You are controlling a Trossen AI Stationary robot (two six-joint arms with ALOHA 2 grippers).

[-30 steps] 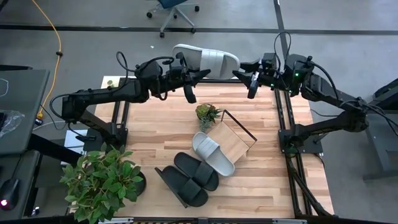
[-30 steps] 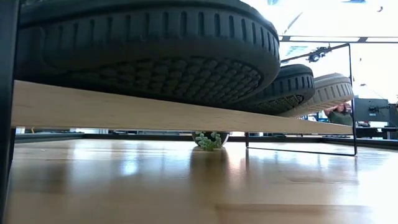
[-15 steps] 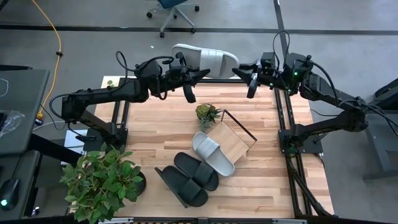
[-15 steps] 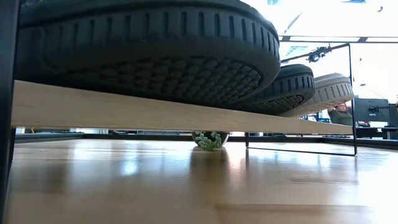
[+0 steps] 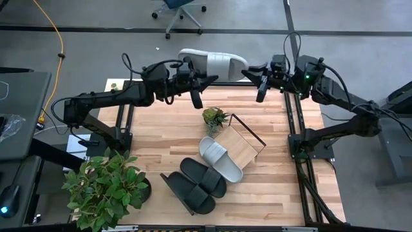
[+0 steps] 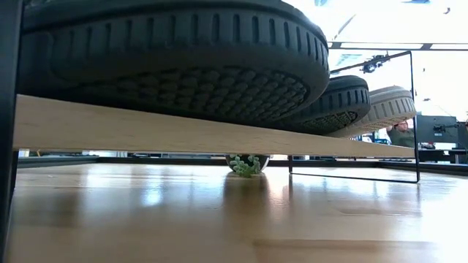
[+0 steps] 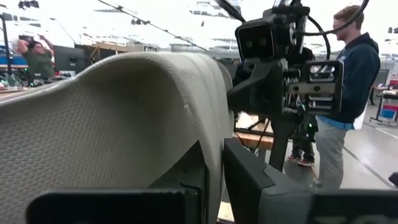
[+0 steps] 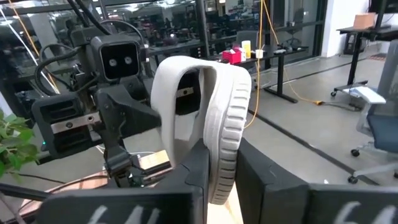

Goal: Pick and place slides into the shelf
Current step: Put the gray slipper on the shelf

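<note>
The fourth slide, a light grey one (image 5: 212,64), hung in the air over the far edge of the table (image 5: 161,135), well beyond the shelf (image 5: 241,149) and past the small potted plant (image 5: 214,117) that stood between them. Both arms had it: the left gripper (image 5: 201,82) was clamped on one end and the right gripper (image 5: 254,77) on the other, each with its fingers closed narrow on the sole edge. In the right wrist view the ribbed sole rim (image 8: 231,134) ran down between that arm's own fingers (image 8: 199,168), with the wide strap arching away towards the other arm.

By its look the slide was foam: light, a little springy, with a textured surface that should not slip easily. It seemed stiff enough along its length to be carried by one end, though it might droop or twist. The sole edge near heel or toe looked the best hold; the strap would likely flex and let the slide swing.

Counted, there were four slides: two black (image 5: 201,183) and two light grey. Three lay on the shelf, both black ones side by side at its near end and one grey (image 5: 220,158) just beyond them. The far end of the plank was bare, and that seemed the place for the held slide. One shelf, two plants and two arms made up the rest.
</note>
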